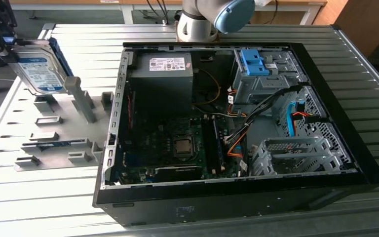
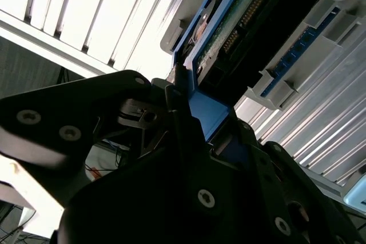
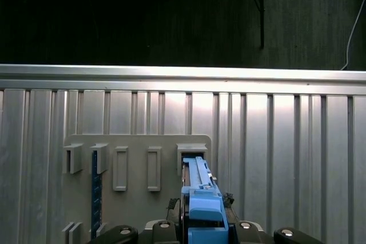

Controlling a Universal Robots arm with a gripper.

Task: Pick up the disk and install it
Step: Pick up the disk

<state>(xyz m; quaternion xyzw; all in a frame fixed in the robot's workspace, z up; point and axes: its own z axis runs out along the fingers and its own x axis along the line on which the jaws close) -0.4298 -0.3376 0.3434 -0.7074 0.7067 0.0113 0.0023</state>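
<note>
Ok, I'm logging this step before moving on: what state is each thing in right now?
computer case: lying flat, side open, insides exposed.
disk: held tilted, label showing, outside the case.
gripper: shut on the disk's blue handle.

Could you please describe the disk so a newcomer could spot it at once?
On the exterior view's left of the open computer case lies a grey holder plate. At its far end the disk stands tilted on edge, gripped by the tool. It is silver with a blue-and-white label and blue rails, unlike the grey holders around it.
</note>
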